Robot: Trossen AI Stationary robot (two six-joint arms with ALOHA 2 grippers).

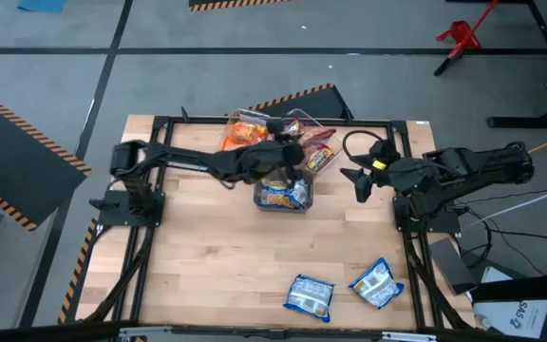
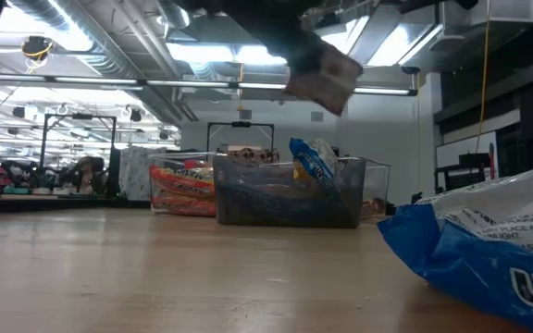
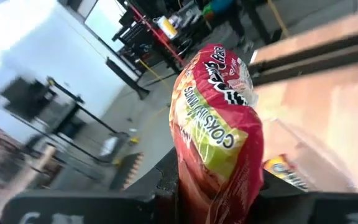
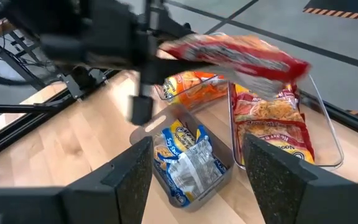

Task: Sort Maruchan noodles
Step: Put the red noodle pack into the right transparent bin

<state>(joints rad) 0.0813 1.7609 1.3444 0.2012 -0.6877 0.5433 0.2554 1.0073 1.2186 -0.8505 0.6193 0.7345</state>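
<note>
Red-and-white noodle packet [image 4: 241, 56] is clenched in my left claw [image 3: 219, 186], above the bins. I should carry it over the red bin [image 4: 319, 124] before releasing. My right claw [image 4: 194, 168] waits unclenched.

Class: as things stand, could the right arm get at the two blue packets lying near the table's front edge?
Probably yes. The right gripper is open and empty, and the blue packets lie on bare table on its side, nothing over them.

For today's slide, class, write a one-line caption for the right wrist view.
Left arm carries a red noodle packet over three clear bins of sorted noodles, right gripper jaws open.
</note>
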